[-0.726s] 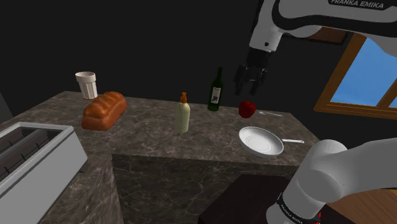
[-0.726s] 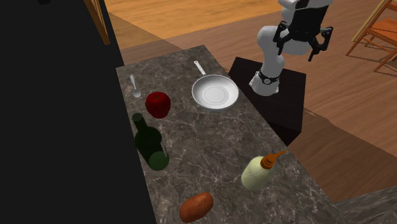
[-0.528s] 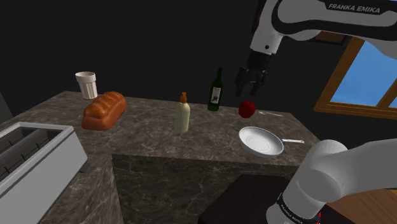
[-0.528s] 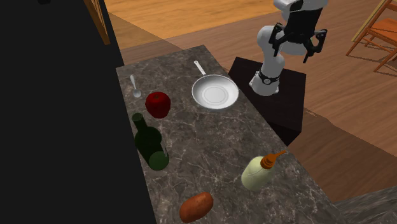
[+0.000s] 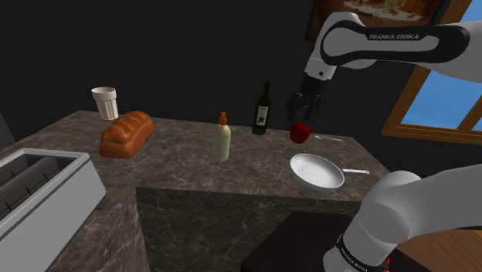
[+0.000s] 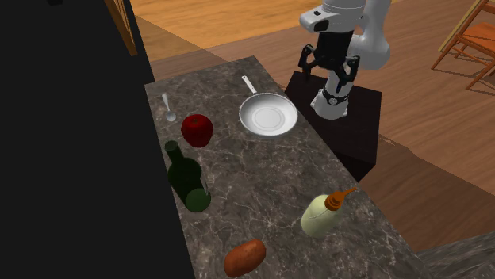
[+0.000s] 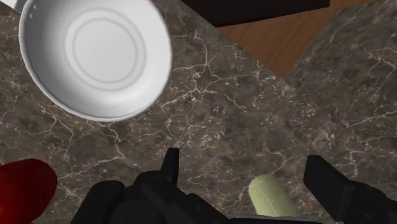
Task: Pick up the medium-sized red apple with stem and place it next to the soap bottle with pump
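A dark red apple point(image 5: 300, 132) point(image 6: 197, 129) sits on the marbled dark counter point(image 5: 178, 166), between a green wine bottle point(image 5: 263, 110) point(image 6: 187, 179) and a spoon point(image 6: 168, 107). The cream soap bottle with an orange pump point(image 5: 222, 137) point(image 6: 325, 212) stands upright mid-counter, well apart from the apple. My black gripper point(image 5: 303, 106) point(image 6: 328, 71) hangs open in the air above the counter, near the apple and the white pan point(image 6: 269, 115). In the wrist view the gripper point(image 7: 245, 164) has nothing between its spread fingers; the apple point(image 7: 22, 191), the pan point(image 7: 95, 57) and the soap bottle point(image 7: 272, 196) lie below.
A bread loaf point(image 5: 126, 134) point(image 6: 244, 257) and a white cup point(image 5: 105, 103) sit at the counter's far end. A white toaster point(image 5: 42, 189) stands on the same counter. The dark stand point(image 6: 349, 127) adjoins the counter; a wooden chair point(image 6: 476, 40) stands on the floor.
The arm has swung: in the second exterior view the gripper moved left, from over the stand toward the pan and counter. The fingers stayed open and nothing on the counter moved.
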Robot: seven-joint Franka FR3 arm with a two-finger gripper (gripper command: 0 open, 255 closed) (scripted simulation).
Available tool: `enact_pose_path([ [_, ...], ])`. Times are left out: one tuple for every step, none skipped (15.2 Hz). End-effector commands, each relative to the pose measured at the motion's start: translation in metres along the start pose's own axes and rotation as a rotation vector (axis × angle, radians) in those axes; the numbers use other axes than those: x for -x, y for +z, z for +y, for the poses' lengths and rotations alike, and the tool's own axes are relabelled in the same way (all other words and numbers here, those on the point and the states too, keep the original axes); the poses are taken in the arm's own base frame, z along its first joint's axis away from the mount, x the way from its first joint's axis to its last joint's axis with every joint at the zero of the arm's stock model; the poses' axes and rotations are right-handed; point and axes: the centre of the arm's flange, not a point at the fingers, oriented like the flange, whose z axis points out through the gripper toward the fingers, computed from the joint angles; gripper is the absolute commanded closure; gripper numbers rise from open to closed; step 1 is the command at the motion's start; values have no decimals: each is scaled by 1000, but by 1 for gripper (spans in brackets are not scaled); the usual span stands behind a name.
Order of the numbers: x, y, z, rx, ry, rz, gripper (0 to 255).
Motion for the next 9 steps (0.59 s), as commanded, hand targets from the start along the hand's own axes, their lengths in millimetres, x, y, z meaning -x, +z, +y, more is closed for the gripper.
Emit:
enact_pose_path([
  [-6,12,19,12,7,23,0],
  [-11,17,29,17,11,34,0],
  [-15,22,39,22,15,45,0],
  [-19,28,48,28,20,55,0],
  [-23,32,58,33,24,66,0],
  [-28,37,68,38,28,77,0],
  [-32,42,78,44,32,87,0],
  [-36,47,88,49,36,98,0],
  [-40,51,99,54,40,109,0],
])
